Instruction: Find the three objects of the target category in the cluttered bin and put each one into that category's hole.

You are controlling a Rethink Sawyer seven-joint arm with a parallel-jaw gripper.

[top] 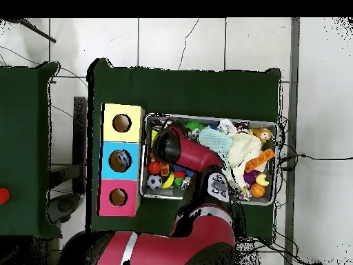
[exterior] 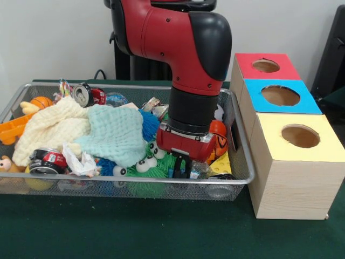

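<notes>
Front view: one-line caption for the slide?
Sawyer arm lowers its gripper into the cluttered wire bin beside the red, blue and yellow hole boxes.

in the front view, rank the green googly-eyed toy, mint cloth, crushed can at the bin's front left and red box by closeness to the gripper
1. Green googly-eyed toy: right beside the gripper, just left of it.
2. Mint cloth: left of the gripper, mid-bin.
3. Crushed can: far left front of the bin, slightly closer than the box.
4. Red box: upper right, outside the bin.
</notes>
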